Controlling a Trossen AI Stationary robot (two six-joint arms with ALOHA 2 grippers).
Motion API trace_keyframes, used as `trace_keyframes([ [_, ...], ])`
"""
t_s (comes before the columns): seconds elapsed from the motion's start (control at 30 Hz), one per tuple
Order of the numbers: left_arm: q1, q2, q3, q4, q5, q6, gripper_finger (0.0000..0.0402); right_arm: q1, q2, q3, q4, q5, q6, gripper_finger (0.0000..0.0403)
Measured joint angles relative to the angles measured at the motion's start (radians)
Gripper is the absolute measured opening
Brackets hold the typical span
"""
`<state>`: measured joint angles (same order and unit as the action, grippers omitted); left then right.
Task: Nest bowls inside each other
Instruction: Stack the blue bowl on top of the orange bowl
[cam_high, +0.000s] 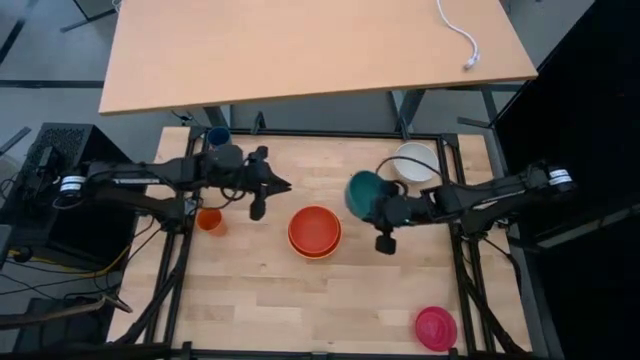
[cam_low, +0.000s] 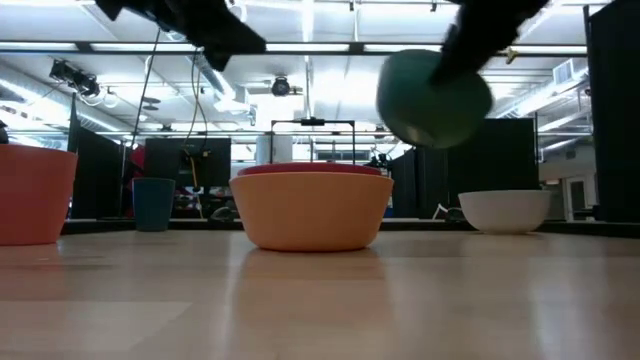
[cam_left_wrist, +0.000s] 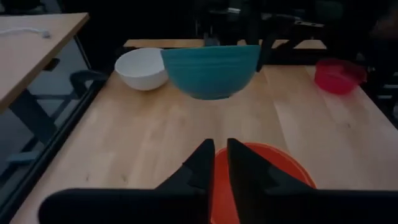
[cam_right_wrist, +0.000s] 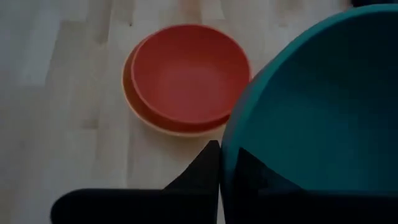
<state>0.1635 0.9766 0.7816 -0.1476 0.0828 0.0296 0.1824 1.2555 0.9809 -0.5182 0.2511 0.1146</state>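
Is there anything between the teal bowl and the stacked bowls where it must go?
Nothing visible. The right gripper holds the teal bowl in the air, just right of the red bowl nested in the yellow bowl. The left gripper hangs shut on the stack's other side, not in the path.

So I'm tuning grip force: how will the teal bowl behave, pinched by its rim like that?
The teal bowl probably stays stiff: held aloft by the right gripper at one rim spot, it shows no sag. It looks light for its size. Its smooth plastic wall could slip or swing it in the pinch, so it may tilt.
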Motion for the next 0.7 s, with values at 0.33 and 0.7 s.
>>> trace_keyframes([
  [0.33, 0.0, -0.091, -0.108, 0.034, -0.017, -0.066, 0.0029, -0.033, 0.212, 0.152, 0.009, -0.062, -0.179, 0.0],
  [0.7, 0.0, -0.151, -0.181, 0.06, -0.028, -0.113, 0.003, -0.051, 0.37, 0.31, 0.011, -0.135, -0.311, 0.0],
])
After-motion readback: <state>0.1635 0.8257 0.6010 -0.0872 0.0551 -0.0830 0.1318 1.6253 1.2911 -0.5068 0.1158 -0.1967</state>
